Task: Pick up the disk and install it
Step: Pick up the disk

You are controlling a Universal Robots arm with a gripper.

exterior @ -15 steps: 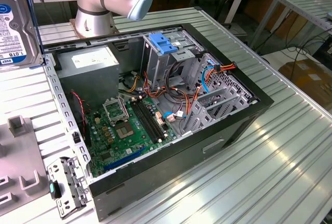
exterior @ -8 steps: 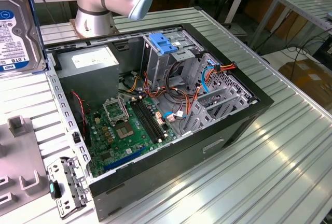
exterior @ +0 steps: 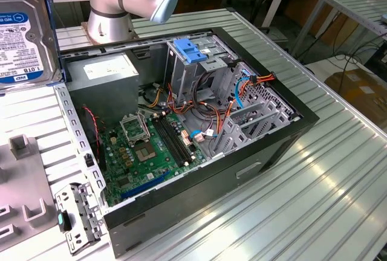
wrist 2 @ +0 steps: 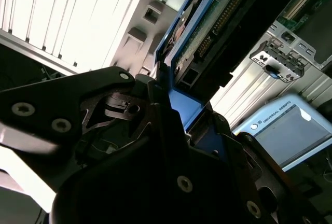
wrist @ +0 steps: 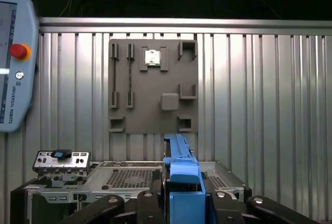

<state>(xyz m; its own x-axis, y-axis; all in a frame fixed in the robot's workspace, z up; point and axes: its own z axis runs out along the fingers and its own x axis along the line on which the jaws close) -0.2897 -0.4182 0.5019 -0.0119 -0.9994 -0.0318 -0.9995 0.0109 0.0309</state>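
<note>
The disk, label showing, sits at the exterior view's far left, just left of the open computer case. The gripper is clamped on its blue carrier rail. A grey fixture plate lies on the ribbed table beyond.

The silver disk, with a white-and-blue label and blue rails, stands on edge. It is held aloft at the exterior view's far left.

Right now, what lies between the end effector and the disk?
Nothing. In the first wrist view the end effector is clamped directly on the disk, seen edge-on, with no gap between them.
</note>
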